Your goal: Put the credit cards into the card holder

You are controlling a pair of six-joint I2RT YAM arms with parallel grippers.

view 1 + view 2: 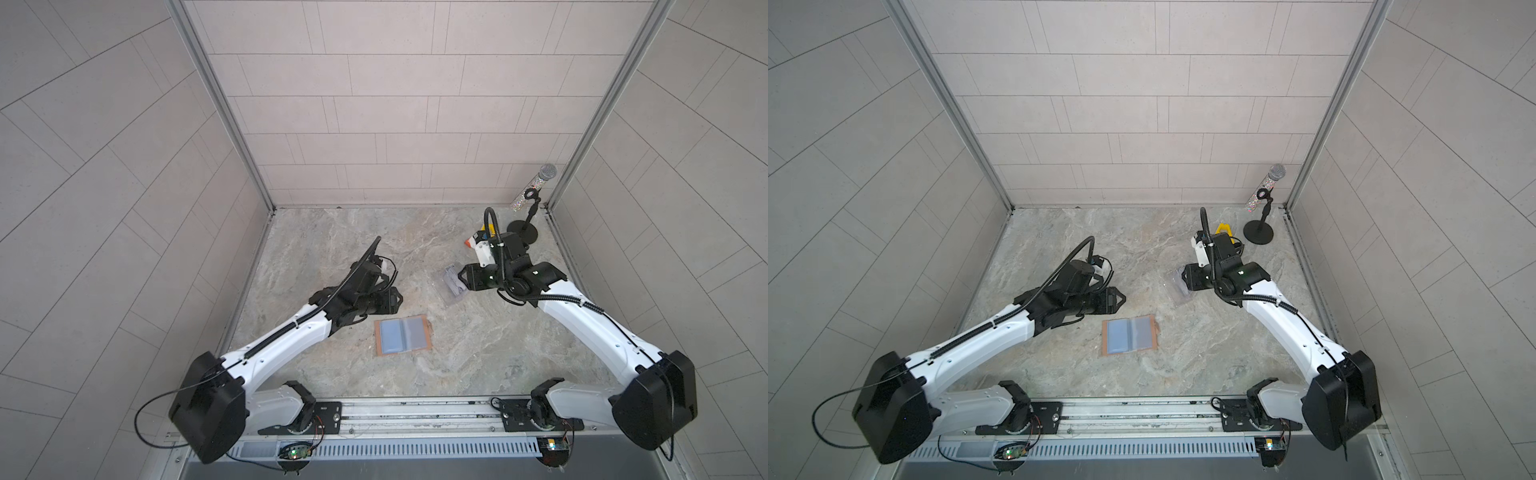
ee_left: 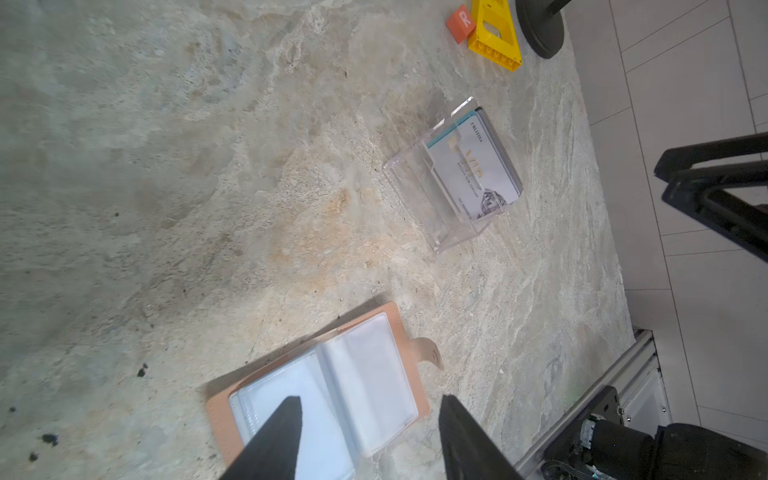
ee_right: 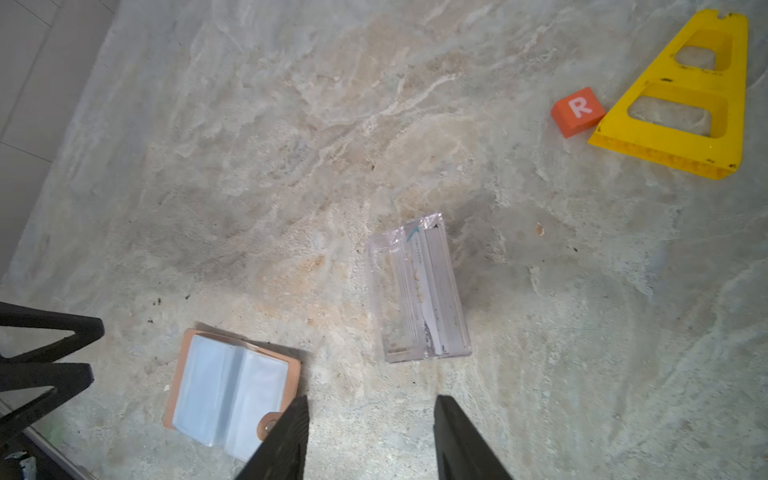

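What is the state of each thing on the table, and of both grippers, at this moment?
card holder: open, lying flat, no card seen inside.
credit cards: standing together in the clear stand.
clear stand: upright, holding the cards.
left gripper: open, empty.
right gripper: open, empty.
microphone: tilted, head up.
orange block: letter R facing up.
yellow piece: lying flat.

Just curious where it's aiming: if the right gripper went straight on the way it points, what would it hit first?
Most likely the clear stand holding the credit cards, straight ahead of the right gripper; depth is unclear.
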